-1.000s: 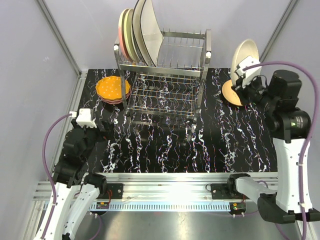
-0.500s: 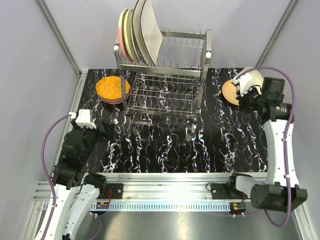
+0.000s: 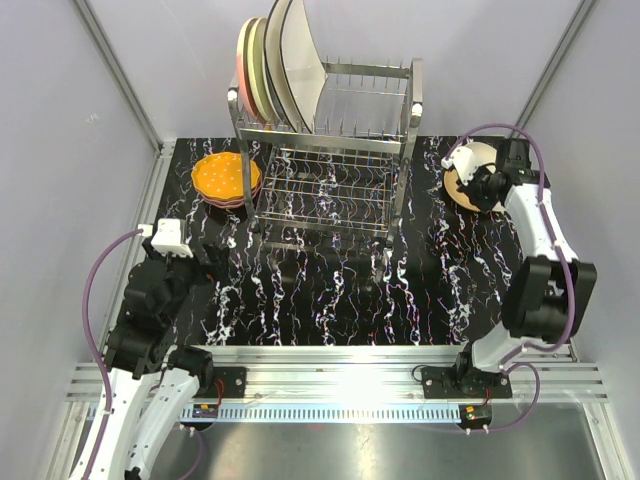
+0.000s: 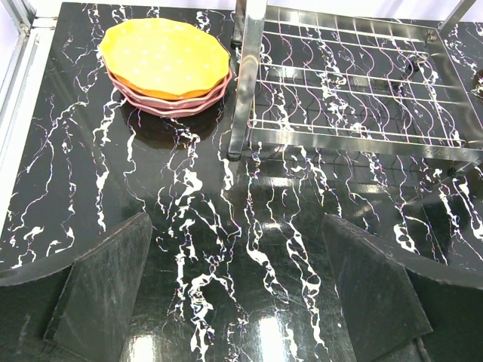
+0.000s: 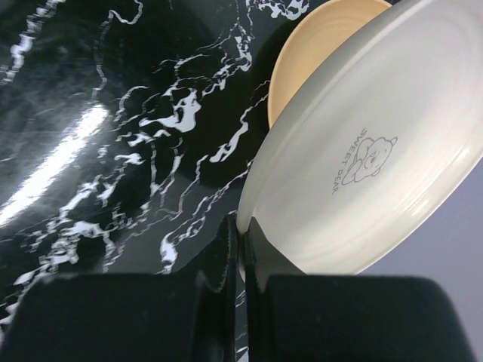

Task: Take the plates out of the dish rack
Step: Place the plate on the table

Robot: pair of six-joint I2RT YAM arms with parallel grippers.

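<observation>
Hanging tilted at the far right of the bench point(image 3: 330, 290), the cream round plate point(image 5: 411, 105) is held by its lower rim alone, its upper face turned to the wrist camera. It is pinched between the pressed-together fingers of the right gripper point(image 5: 241, 226). It partly overlaps a tan plate point(image 5: 317, 45) lying flat on the bench. Whether the two touch cannot be told.

Several plates point(image 3: 268, 65) are seen upright at the left end of the upper tier of the dish rack point(image 3: 340, 150): a pink one outermost, cream ones beside it, and a large cream square one. Just left of the rack, an orange plate point(image 4: 166, 56) is stacked on pink plates point(image 4: 173, 104). The left gripper point(image 4: 238, 286) is spread wide with nothing between its fingers, well above the near left of the bench.

Risks noted:
- The hold is on a thin strip of rim, with the plate's weight hung well off the fingers, so a pivot or slip out of the pinch is possible.
- If released at this tilt, the plate would drop edge-first onto the tan plate. A chip, or a slide off it, is judged likely.
- The bench's right edge is near, so little room is left for a skid.

Markings: a grey stamp point(image 5: 361, 162) on the upper face is read as "SWEET BEAR" beside a small bear figure. The second word's first letter is not sharp. No other writing is made out.
</observation>
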